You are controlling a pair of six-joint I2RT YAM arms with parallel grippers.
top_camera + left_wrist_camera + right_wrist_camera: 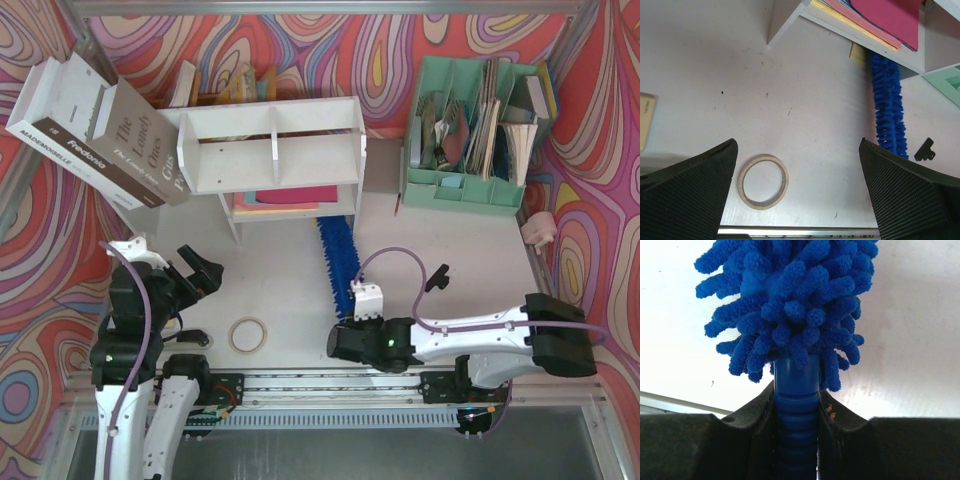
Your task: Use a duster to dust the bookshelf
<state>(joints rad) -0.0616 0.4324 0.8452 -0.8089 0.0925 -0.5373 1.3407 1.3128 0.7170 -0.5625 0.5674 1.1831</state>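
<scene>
Right gripper (796, 392) clamped on the duster (790, 305) handle — brush lying along the desk (290, 285), far end at the bookshelf (272, 118) foot. Left gripper (797, 150) jaws wide apart, empty.

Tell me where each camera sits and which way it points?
Top external: overhead behind the robot, looking down on the table, bookshelf, left arm and right arm.
Left wrist: on the left arm, looking forward and down at the tape roll; its open left end effector frames the view.
Right wrist: on the right arm, close on the duster, handle clamped in the right end effector.
Shared: top and left-wrist views both show the tape roll and the duster.
</scene>
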